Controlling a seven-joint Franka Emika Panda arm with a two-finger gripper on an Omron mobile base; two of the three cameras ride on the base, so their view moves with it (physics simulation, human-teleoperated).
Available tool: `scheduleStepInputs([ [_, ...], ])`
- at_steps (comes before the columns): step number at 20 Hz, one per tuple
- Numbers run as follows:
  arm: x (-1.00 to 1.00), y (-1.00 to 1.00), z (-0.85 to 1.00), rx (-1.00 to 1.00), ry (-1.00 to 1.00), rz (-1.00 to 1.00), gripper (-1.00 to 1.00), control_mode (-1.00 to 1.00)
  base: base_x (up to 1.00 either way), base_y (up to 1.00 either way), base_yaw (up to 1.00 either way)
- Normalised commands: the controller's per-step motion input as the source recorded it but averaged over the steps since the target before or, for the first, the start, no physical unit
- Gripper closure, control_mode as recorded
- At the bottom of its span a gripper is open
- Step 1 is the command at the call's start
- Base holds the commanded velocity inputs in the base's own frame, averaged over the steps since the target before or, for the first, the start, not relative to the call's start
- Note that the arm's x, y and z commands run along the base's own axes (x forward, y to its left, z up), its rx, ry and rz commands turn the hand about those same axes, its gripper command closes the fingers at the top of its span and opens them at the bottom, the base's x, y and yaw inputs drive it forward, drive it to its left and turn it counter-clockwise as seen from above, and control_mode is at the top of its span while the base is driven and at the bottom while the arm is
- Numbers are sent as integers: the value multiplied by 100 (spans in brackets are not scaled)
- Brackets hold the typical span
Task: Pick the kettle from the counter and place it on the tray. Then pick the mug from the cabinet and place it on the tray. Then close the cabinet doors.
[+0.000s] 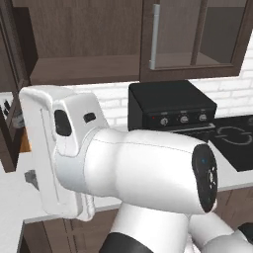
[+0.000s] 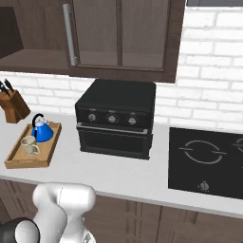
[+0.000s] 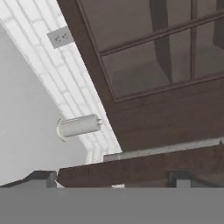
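- Gripper (image 3: 111, 178): fingertips (image 3: 40, 176) stand wide apart, nothing clamped. A dark wood edge runs across just beyond them. Can't tell if they touch it.
- Just past that edge is a glass cabinet door (image 3: 166, 118), seen very close, with its silver handle (image 3: 162, 149) lying along the frame near the tips. My read is that this is the open left door.
- Left half of the cabinet (image 1: 84, 69) is open with a bare shelf. The right door (image 2: 118, 33) is shut.
- Kettle (image 2: 42, 130) and mug (image 2: 29, 145) both sit upright in the tray (image 2: 28, 163), at the left of the counter (image 2: 118, 178), below the cabinet and well apart from the gripper. Judged step: closing the doors, the last part.
- Risks:
  - With the tips apart, a push on a thin edge could slide off, and the door would stop ajar.
  - The tips could snag the handle if the push line drifts, which would twist the hand.
  - The door could swing into the wrist or forearm if the arm sits inside its arc. The base views hide that clearance behind the arm, so it can't be checked.
  - A low sweep of the elbow over the left counter could knock the kettle or mug off the tray.
- The oven (image 2: 116, 118) is mid-counter, right of the tray and out of the door's path.
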Motion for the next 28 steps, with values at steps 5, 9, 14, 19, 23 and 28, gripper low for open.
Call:
scheduleStepInputs([
  [5,-26,60,-2,-26,-22,3,-100,-100,0,0,0],
  [9,-12,54,0,-22,-18,0,-100,-100,0,0,0],
  [14,18,52,0,-13,-4,-9,-100,-100,0,0,0],
  [19,15,43,-7,-5,0,-18,-100,-100,0,0,0],
  [23,10,31,-24,0,0,-21,-100,-100,0,0,0],
  [28,35,11,-34,0,0,-19,-100,-100,0,0,0],
])
